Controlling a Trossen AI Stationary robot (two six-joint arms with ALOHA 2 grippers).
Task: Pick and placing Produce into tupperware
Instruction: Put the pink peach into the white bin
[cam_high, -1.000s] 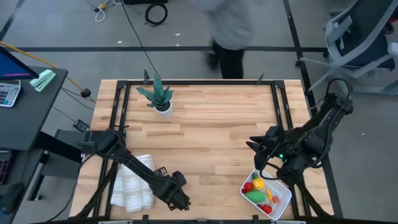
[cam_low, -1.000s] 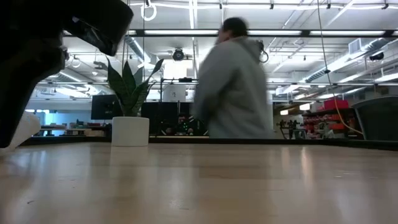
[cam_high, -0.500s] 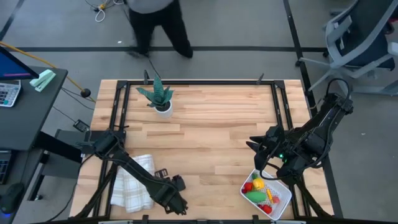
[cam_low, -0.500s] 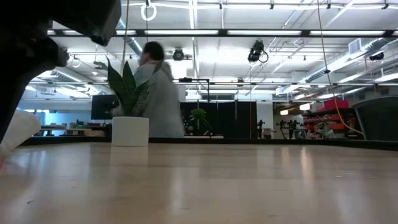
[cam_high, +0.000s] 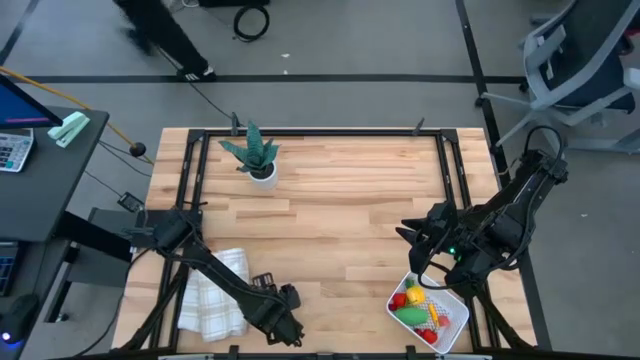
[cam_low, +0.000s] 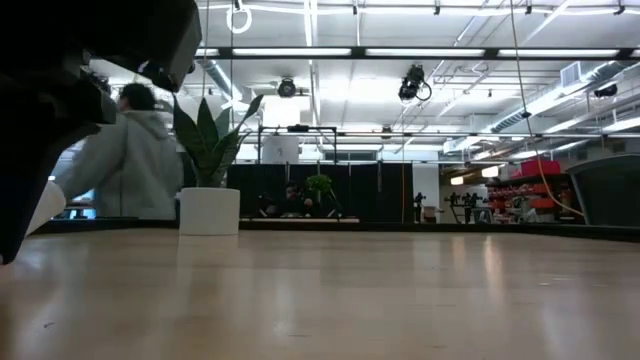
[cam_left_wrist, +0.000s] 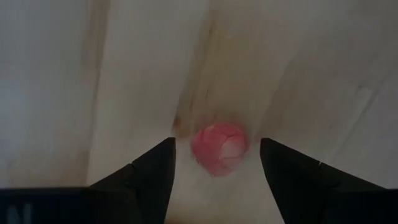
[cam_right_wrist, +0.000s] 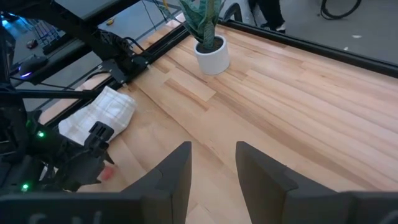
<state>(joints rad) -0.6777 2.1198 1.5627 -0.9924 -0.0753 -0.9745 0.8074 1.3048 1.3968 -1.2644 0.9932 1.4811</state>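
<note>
Risk at the near edge: Because the small pink-red piece (cam_left_wrist: 219, 147) is round and sits loose on the bare bench (cam_high: 350, 200), an uneven close of the left gripper (cam_left_wrist: 217, 165) could knock it into a roll, away from the tupperware (cam_high: 457, 322).
Left fingers: spread wide on either side of the pink-red piece, not touching it and gripping nothing; in the wrist view the piece lies between the two tips.
Piece position: at the bench's near edge, far to the left of the tupperware, just beside the folded white checked cloth (cam_high: 213, 292).
Carry risk: a pinch landing off-centre on so small and rounded a piece could squirt it out during the long traverse toward the tupperware.
Tupperware: at the near right corner of the bench, already holding red, yellow, green and orange produce (cam_high: 417, 304); a drop onto that heap could bounce a piece over the shallow wall.
Right gripper (cam_right_wrist: 212, 165): hovers just beyond the tupperware, its fingers parted a little and empty; it stands near the path of any delivery, so the two arms could crowd each other there.
Farther from the tupperware: the potted plant (cam_high: 255, 155) stands at the far left of the bench, well clear of the likely route.
</note>
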